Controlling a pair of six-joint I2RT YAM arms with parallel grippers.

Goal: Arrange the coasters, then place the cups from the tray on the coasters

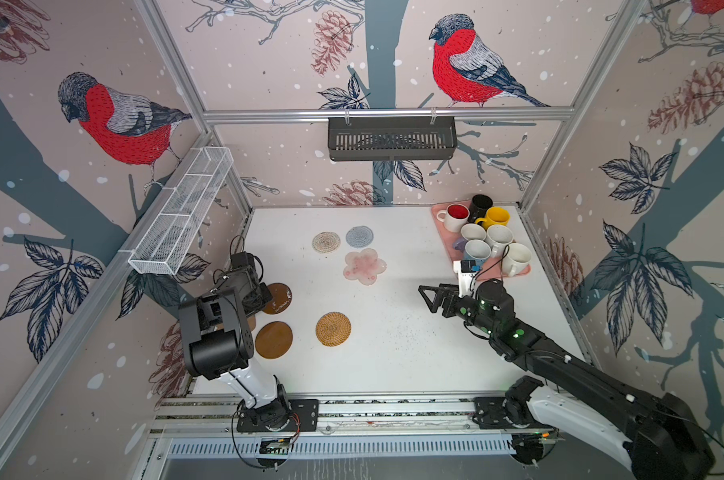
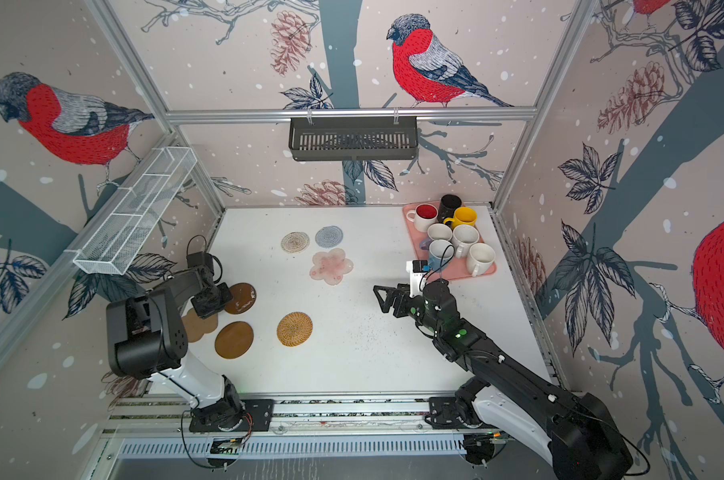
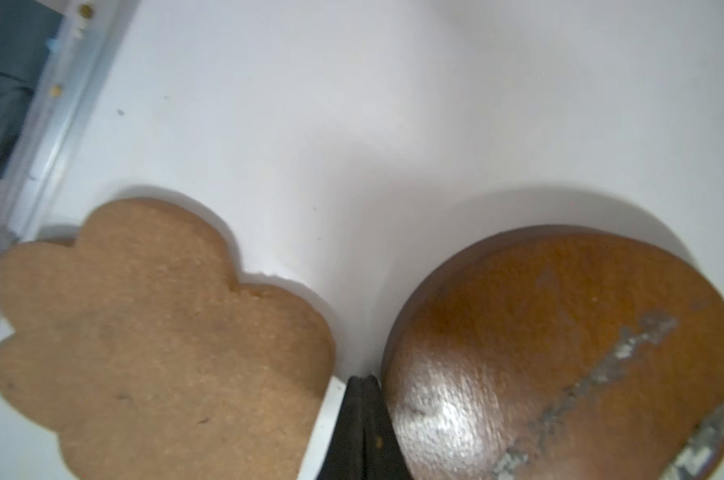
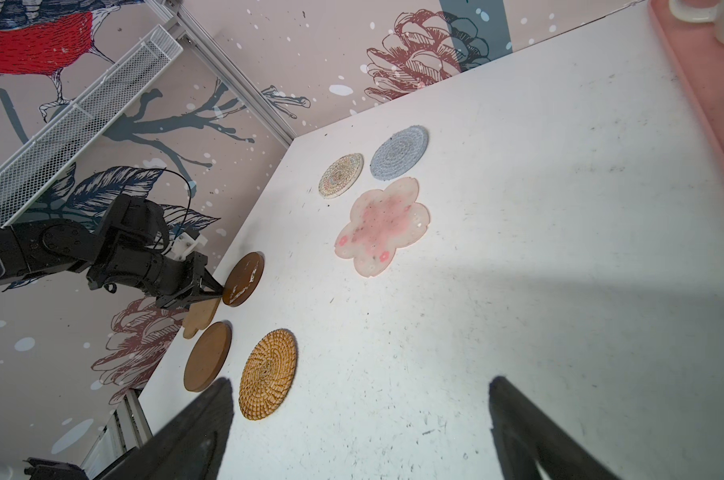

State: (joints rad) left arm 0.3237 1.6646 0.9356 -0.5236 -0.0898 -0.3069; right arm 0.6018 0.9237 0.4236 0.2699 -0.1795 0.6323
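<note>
bullfinch-print walls (image 1: 269, 62), white tabletop (image 1: 393, 357), dark basket (image 1: 391, 143), wire rack (image 1: 181, 212)

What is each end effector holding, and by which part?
Nothing is held. The left end effector is shut, tips in the gap between the cork flower and a brown disc, gripping neither. The right end effector is open and empty.

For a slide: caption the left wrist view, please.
Shut left end effector sits between a cork flower coaster and a scratched brown disc coaster.

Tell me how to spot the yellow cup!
Find the pink tray in the far right corner of the table, crowded with mugs. Toward its far end, next to the black mug, sits the yellow cup. It is the only bright yellow one there.
</note>
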